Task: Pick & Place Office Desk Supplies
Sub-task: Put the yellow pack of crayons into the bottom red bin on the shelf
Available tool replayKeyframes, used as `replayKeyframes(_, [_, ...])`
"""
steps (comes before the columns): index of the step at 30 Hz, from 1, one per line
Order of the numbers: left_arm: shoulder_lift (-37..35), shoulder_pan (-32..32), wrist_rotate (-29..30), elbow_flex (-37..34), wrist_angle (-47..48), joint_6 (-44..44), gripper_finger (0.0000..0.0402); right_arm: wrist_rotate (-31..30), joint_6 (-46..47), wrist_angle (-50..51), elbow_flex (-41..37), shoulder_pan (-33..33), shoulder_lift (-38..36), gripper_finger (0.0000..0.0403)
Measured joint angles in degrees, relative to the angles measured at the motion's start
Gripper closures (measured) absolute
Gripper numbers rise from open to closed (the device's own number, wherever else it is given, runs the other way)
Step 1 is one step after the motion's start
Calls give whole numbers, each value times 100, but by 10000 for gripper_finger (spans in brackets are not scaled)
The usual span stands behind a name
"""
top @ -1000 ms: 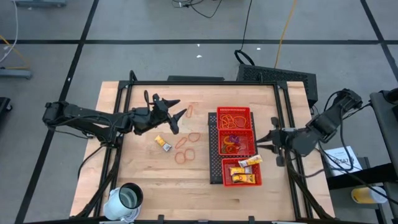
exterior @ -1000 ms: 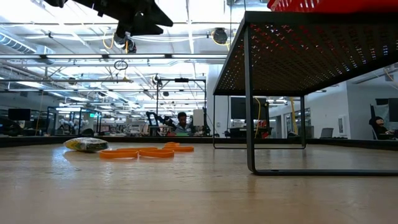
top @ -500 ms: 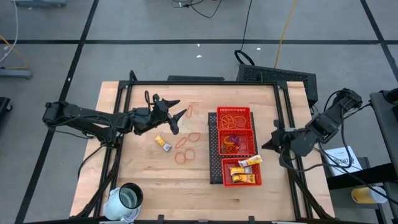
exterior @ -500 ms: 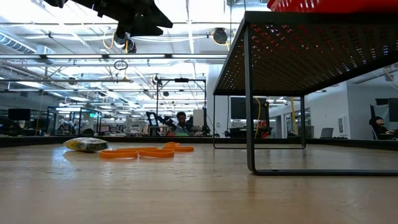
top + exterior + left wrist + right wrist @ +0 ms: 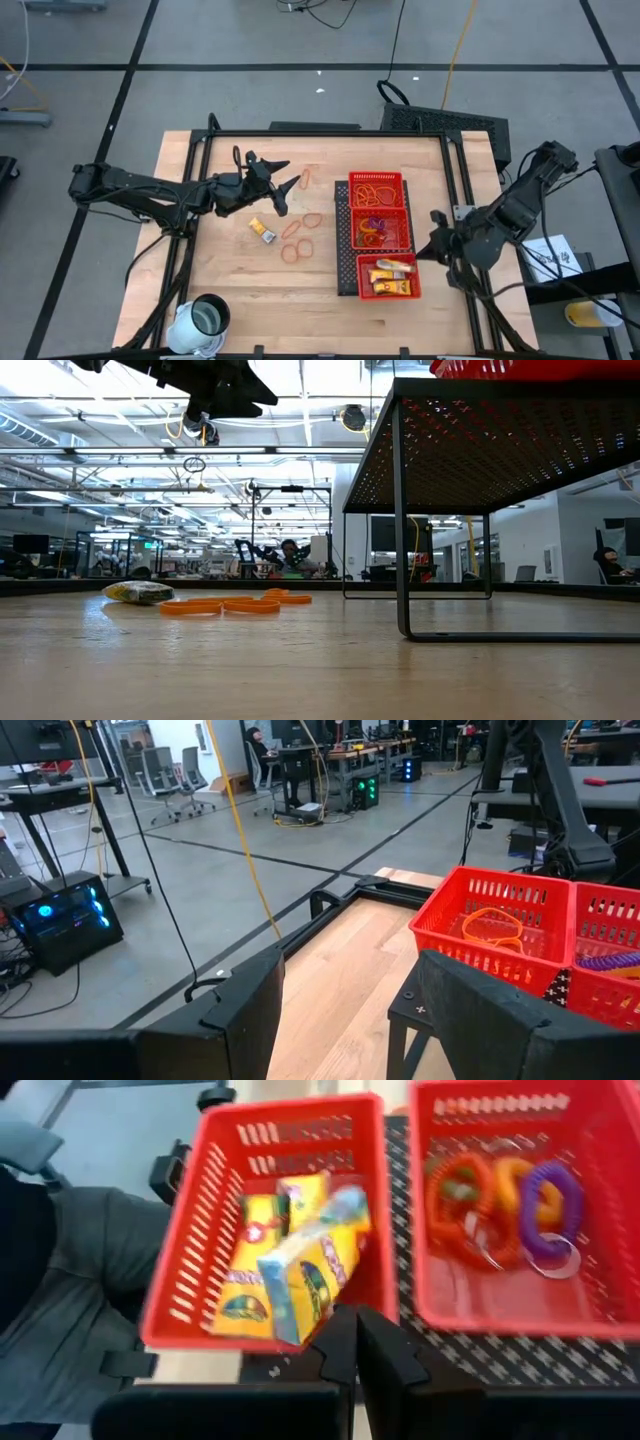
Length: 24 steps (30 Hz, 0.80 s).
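Observation:
A red three-compartment tray [image 5: 380, 235] stands on a black mesh stand at the table's right. Its near compartment holds yellow packets [image 5: 300, 1270], the middle one coloured coil loops [image 5: 505, 1200], the far one orange rubber bands [image 5: 490, 925]. Loose rubber bands [image 5: 300, 235] and one yellow packet [image 5: 262, 230] lie on the wood left of the tray. My right gripper [image 5: 433, 248] is shut and empty, above the tray's right rim by the near compartment. Above the table's far left part, my left gripper [image 5: 288, 192] hangs open and empty.
A white cup [image 5: 200, 320] stands at the near left corner. The low view shows the stand's thin black legs [image 5: 400, 520] and the loose bands [image 5: 225, 605] lying flat on the wood. Bare wood lies between the cup and the tray.
My right gripper has swung toward the table's near edge along the tray's right side, sinking a little and turning. The packet that stuck up slanting at the near compartment's far right corner now lies lower among the other packets. My left arm has kept still.

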State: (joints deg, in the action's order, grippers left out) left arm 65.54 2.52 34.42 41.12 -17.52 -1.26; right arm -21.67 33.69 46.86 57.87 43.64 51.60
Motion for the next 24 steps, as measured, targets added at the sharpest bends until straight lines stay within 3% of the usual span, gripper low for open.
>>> replayKeyframes(7, [0, 0, 2, -2, 0, -35, 160, 393, -456, -598, 0, -5, 401, 402])
replayKeyframes(15, [2, 33, -50, -2, 368, -129, 160, 207, -1340, -1226, 0, -5, 398, 402])
replayKeyframes(20, [2, 194, -530, -2, 1370, -692, 160, 220, -2182, -1606, 0, -3, 180, 401])
replayKeyframes(24, [9, 324, -1299, -2, 2743, -1414, 160, 194, -2565, -1622, 0, -18, -20, 402])
